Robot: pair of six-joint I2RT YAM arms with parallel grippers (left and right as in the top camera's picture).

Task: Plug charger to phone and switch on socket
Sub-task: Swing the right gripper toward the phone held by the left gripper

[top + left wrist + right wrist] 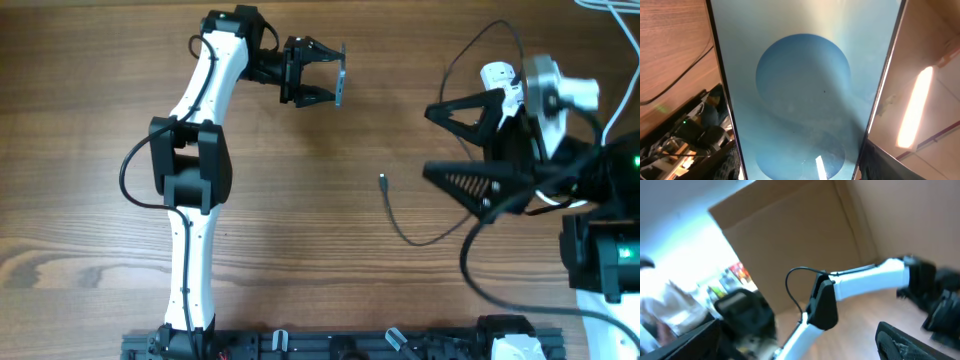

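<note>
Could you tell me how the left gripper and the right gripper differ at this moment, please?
The left gripper is closed on the phone, which shows edge-on from overhead; the right gripper holds nothing. The left gripper's jaws stand at the phone's width; the right gripper's are spread wide. The left gripper is nearer the charger tip than the right gripper. Both are black and two-fingered.

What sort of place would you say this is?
Probably a robotics lab or workshop: the left arm and right arm mounted at a wooden table, what looks like a big cardboard box nearby, a strip light overhead.
</note>
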